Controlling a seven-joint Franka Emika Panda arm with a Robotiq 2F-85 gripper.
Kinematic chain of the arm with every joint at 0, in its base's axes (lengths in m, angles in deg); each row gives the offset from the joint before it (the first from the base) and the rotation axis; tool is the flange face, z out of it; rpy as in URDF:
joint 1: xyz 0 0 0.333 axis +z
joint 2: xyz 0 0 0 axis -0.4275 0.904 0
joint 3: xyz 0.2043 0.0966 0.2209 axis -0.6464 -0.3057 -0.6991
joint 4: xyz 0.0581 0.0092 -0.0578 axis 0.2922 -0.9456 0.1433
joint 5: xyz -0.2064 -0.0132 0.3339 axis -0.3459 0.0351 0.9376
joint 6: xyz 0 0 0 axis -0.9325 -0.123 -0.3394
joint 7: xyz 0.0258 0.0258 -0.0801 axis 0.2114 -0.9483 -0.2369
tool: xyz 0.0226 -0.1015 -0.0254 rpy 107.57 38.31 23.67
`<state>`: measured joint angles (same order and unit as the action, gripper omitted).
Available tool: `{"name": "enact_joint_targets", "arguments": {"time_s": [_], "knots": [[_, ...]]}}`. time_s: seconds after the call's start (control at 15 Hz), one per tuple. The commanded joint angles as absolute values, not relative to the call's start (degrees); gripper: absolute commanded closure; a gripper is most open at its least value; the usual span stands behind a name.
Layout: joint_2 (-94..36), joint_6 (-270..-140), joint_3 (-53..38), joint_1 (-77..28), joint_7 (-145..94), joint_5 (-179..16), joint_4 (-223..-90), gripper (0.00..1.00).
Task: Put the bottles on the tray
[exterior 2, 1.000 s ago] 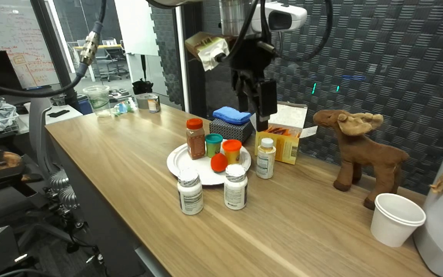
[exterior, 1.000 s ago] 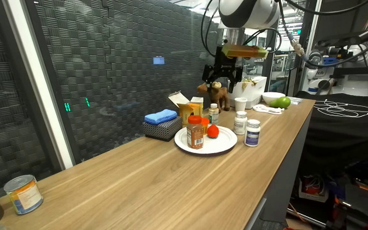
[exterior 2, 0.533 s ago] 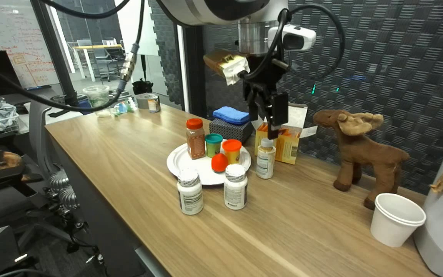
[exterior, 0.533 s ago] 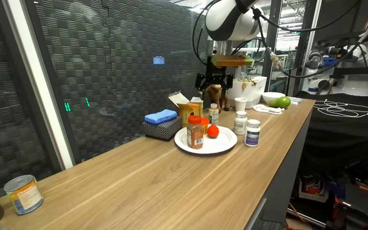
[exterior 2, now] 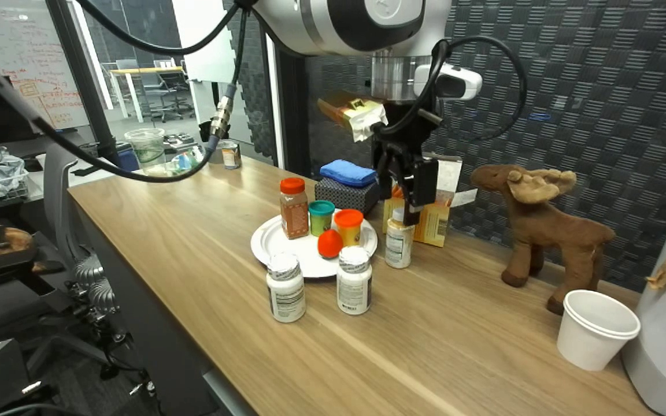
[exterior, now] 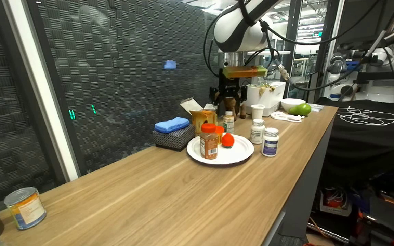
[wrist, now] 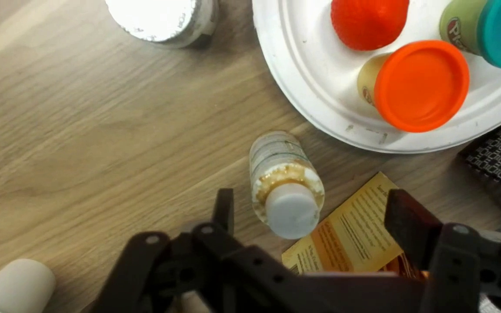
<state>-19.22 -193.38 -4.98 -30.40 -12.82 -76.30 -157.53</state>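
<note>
A clear bottle with a white cap and yellowish contents stands upright on the table behind the white plate; it also shows in an exterior view and the wrist view. My gripper is open and empty, its fingers apart above and around the bottle's cap side. It also shows in both exterior views. Two white bottles stand beside the plate. The white plate, the tray-like thing here, holds a red-capped brown bottle.
The plate also holds a teal-lidded tub, an orange-lidded tub and a red object. An open yellow box stands close to the clear bottle. A patterned box with blue cloth, a plush moose and paper cups stand nearby.
My gripper has come down and shifted over to just above the clear bottle, staying open. The bottles, plate and other objects have not moved.
</note>
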Motion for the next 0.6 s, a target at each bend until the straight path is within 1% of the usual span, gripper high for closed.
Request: {"name": "enact_joint_targets", "arguments": {"time_s": [0.0,0.47,0.53], "knots": [[-17.4,-190.1,-5.0,-30.8,-13.0,-74.9,-153.6,0.42],[-17.3,-189.4,-4.4,-30.9,-12.1,-75.7,-153.3,0.95],[-17.8,-189.4,-4.3,-30.8,-11.9,-75.9,-153.9,0.92]]}}
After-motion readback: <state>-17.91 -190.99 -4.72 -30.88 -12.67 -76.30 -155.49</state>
